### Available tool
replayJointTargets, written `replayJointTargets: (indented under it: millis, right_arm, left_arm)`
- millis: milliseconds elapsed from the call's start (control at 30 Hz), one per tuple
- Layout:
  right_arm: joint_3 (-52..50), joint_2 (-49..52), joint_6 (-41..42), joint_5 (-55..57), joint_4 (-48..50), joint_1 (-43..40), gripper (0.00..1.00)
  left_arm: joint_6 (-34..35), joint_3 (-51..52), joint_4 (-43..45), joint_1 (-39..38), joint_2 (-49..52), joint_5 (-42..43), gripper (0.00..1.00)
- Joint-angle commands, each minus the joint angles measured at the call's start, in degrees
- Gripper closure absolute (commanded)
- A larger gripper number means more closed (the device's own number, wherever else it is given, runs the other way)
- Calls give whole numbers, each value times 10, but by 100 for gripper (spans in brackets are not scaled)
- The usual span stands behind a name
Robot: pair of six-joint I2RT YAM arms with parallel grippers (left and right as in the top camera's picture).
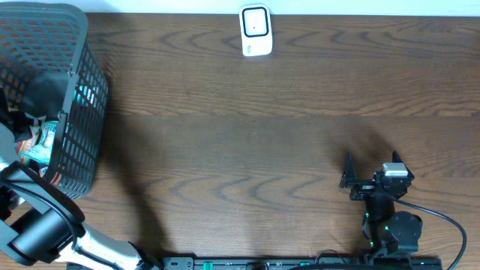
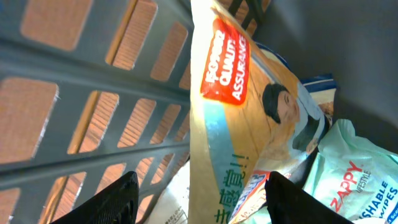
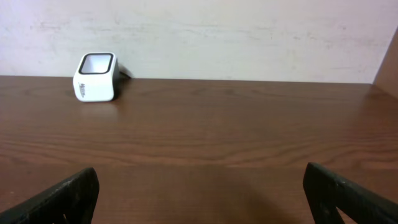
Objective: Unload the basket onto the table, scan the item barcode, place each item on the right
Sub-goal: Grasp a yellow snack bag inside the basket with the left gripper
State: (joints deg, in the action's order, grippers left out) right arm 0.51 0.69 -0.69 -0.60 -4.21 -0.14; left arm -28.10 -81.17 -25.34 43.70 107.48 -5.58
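Left end effector: inside the basket, jaws apart, straddling the lower end of a cream packet with a red quality-assurance label; a gap shows beside one finger, nothing gripped. Packet: leaning near the basket wall, pale green wipes pack just beside it. Right end effector: jaws wide, empty, low over the tabletop, near right. White scanner: far edge of tabletop, well apart from both.
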Motion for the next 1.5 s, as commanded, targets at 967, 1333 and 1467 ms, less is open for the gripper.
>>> replayJointTargets:
  millis: [967,1333,1467]
  right_arm:
    - [-2,-3,-7,1,-1,5,1]
    - [-2,-3,-7,1,-1,5,1]
    - [-2,-3,-7,1,-1,5,1]
  left_arm:
    - [173,38,98,13,-50,37,93]
    - [356,37,264,13,-240,260,93]
    - [353,38,263,14,-268,251,91]
